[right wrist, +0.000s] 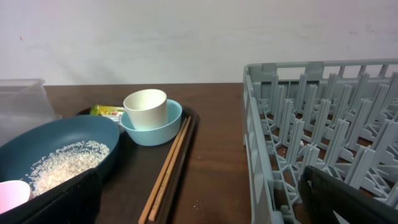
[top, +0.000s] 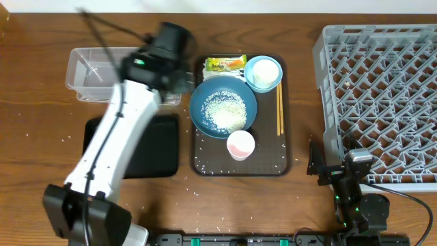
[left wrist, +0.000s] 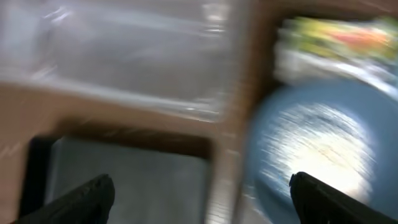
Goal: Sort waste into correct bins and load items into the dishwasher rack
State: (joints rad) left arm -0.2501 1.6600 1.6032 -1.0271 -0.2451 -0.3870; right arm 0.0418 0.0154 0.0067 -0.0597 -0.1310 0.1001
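Dark-blue bowl point(top: 198, 106) holding rice grains point(top: 224, 111), on the brown serving tray point(top: 273, 154), lies just beside the left jaws, which stand wide apart and empty between the bowl and the clear tub point(top: 89, 75). Right jaws, also apart, sit near the dishwasher rack point(top: 382, 82).

WASTE-SORTING TRIAL: A dark brown wooden bench point(top: 34, 102) is stretching across the whole overhead view, its grain running from left to right. A plain white wall point(right wrist: 186, 37) is rising directly behind the bench's far edge, carrying faint smudges and a tiny reddish speck near its upper left. Soft, even light is falling over the wood, throwing only weak shadows and drawing a dull sheen off the polished surface.
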